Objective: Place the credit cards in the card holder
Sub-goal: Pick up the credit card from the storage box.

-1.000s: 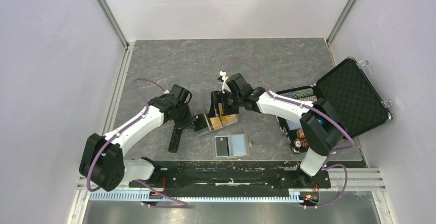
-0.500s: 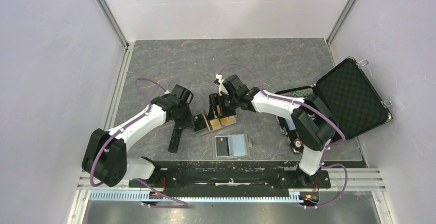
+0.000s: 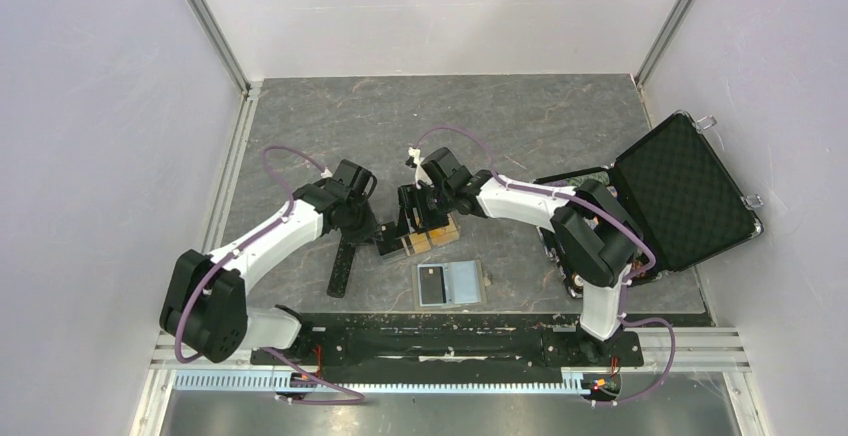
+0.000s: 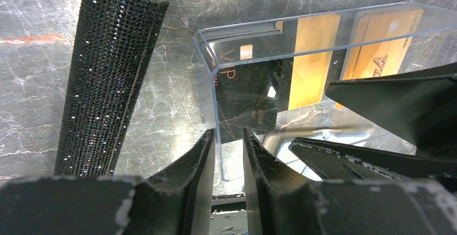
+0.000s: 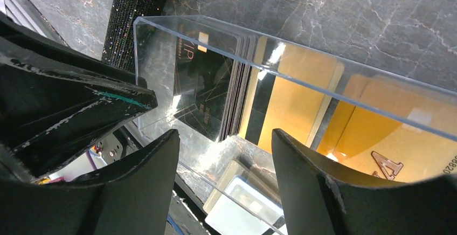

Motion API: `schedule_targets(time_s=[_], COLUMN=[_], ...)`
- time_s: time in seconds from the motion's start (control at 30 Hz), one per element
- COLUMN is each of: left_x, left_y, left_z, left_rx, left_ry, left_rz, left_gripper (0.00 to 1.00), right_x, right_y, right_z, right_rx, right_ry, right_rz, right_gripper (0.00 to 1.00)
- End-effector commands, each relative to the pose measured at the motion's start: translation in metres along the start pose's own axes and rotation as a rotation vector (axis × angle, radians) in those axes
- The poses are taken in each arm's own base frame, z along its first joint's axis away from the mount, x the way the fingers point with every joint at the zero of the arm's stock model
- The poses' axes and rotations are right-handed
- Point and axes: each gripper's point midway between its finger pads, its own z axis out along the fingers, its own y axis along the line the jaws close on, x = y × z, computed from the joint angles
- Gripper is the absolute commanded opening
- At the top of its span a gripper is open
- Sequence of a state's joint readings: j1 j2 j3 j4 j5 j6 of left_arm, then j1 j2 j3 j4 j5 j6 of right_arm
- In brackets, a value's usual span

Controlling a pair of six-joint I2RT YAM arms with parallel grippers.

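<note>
Left pincer (image 4: 228, 138) stood at a narrow gap astride the end wall of the clear box (image 3: 430, 238), with no pressing on that wall observed. Right pincer (image 5: 223, 138) stood wide over the same box from the far side and gripped nothing.

On the table (image 3: 330, 126), the black case (image 3: 685, 191) lay open at the right edge, well apart from both pincers. The black bar (image 4: 108, 73) lay just left of the box.

Inside the box, black cards (image 4: 245, 92) stood stacked at the left end, with gold cards (image 4: 315, 57) beside them.

The card holder (image 3: 465, 283) lay open and flat near the front edge, close to the box but apart from it. A lone black card (image 3: 431, 282) lay on its left half, and the right half showed pale blue.
</note>
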State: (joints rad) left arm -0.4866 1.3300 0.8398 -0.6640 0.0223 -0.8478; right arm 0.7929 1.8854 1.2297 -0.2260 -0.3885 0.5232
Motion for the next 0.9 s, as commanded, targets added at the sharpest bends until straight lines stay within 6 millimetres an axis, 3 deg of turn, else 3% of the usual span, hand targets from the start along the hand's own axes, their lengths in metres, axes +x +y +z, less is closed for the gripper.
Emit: schedule_targets(time_s=[0.0,0.2,0.6,0.7,0.87], left_x=[-0.021,-0.016,-0.010,-0.010,-0.010], left_y=[-0.008,-0.001,0.005,0.006,0.005], left_z=[-0.016,-0.010,0.003,0.004,0.005], left_rx=[0.011,-0.017,-0.050,-0.054,-0.054], left_ry=[-0.089,-0.064,-0.024,-0.020,-0.015], left_rz=[0.058,0.090,0.099,0.101,0.106], left_gripper=[0.29,0.18,0.13,0.08,0.03], right_x=[-0.018,-0.015,0.004,0.005,-0.001], right_y=[0.016,0.019,0.018,0.015,0.016], right_z=[0.004,0.014,0.040,0.040,0.033], right_rx=[-0.043,-0.046,-0.018,-0.003,0.025], right_ry=[-0.030,-0.004,0.065,0.069,0.058], right_rz=[-0.026,-0.026,-0.050,-0.057,-0.078], right_gripper=[0.65,0.63,0.57,0.49,0.46])
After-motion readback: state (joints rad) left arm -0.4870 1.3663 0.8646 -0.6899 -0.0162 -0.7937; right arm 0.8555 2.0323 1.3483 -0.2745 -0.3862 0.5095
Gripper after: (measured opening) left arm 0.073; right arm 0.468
